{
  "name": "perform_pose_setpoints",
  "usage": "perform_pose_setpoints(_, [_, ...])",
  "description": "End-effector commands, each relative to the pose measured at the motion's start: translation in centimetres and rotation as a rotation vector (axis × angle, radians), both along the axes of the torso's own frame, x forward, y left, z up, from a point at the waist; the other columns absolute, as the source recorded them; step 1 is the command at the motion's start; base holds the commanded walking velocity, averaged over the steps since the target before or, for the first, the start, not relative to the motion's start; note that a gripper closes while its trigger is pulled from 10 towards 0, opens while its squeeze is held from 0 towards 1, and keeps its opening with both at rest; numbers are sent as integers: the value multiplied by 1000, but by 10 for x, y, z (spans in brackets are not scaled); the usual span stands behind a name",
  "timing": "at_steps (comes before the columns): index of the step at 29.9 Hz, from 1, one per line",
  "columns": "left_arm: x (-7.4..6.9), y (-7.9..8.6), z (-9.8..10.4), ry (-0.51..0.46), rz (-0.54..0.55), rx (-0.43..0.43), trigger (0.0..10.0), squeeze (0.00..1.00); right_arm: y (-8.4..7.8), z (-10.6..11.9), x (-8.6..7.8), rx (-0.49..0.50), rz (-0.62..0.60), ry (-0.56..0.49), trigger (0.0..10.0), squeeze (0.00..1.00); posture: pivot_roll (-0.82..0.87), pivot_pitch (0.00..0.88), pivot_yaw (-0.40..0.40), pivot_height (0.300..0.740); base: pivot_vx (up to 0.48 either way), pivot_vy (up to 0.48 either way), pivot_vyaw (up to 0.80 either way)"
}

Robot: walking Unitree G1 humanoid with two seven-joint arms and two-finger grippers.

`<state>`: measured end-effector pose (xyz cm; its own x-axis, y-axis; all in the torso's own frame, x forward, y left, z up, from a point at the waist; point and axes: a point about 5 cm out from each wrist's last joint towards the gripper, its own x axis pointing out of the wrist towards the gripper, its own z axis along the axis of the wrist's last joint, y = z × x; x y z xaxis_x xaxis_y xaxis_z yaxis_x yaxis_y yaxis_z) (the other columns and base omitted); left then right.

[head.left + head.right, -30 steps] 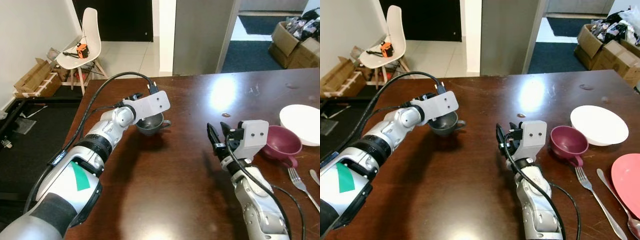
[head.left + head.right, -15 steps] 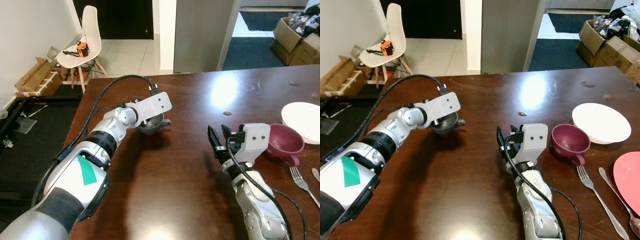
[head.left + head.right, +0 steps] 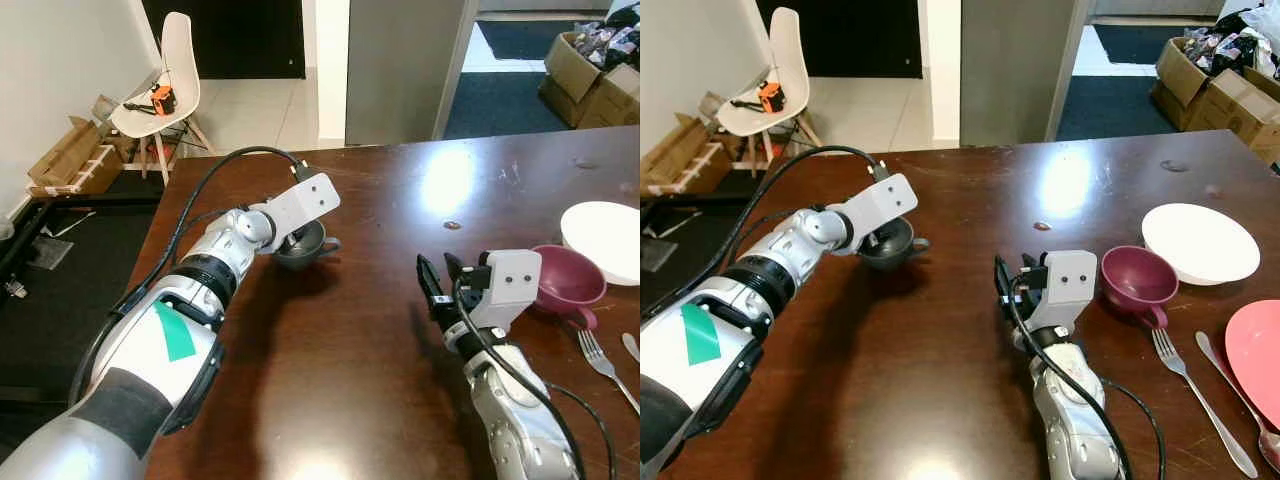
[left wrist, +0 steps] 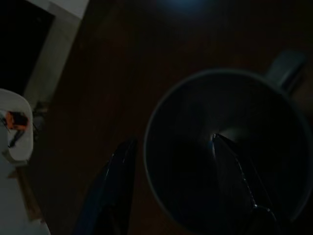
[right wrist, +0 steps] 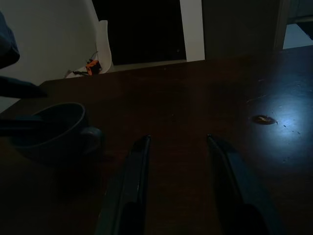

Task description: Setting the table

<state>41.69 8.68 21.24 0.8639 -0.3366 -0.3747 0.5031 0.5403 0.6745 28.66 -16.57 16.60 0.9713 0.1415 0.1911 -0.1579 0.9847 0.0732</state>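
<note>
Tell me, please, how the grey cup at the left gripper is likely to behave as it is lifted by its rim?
The grey cup looks rigid, so it should not flex. The left gripper would pinch one wall only, one finger inside and one outside, so it may tilt. Its side handle could add a slight twist.

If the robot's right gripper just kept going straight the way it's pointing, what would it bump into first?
Probably nothing on the table soon. The right gripper, fingers open, points across bare dark table toward its far edge. The grey cup at the left gripper sits off to one side, though depth is hard to judge.
</note>
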Motion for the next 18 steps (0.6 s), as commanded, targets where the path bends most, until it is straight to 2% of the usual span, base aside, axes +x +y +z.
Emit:
perform_pose_setpoints(1, [-2,6,-11,70,19,-10,10000,0,2,-1,-2,0,4,7,10000,0,-103,96,175,740,0,0,0])
perform_pose_setpoints(9, [-5,8,-24,138,53,-50,10000,0,5,1,-4,4,29,0,10000,0,-105,102,174,740,0,0,0])
perform_pose_setpoints(10, [-7,9,-29,164,60,-66,10000,0,12,3,-5,-2,91,-2,10000,0,-105,102,174,740,0,0,0])
perform_pose_setpoints(11, [-7,9,-29,164,60,-66,10000,0,12,3,-5,-2,91,-2,10000,0,-105,102,174,740,0,0,0])
perform_pose_setpoints(13, [-8,11,-35,193,69,-87,10000,0,26,6,-9,-41,222,3,10000,0,-105,105,171,740,0,0,0])
perform_pose_setpoints(14, [-8,11,-35,193,69,-87,10000,0,26,6,-9,-41,222,3,10000,0,-105,105,171,740,0,0,0])
perform_pose_setpoints(16, [-11,9,-41,235,57,-113,10000,0,38,7,-14,-70,321,8,10000,0,-105,106,167,740,0,0,0])
perform_pose_setpoints(18, [-12,9,-42,243,53,-117,10000,0,40,7,-14,-71,332,8,10000,0,-105,106,167,740,0,0,0])
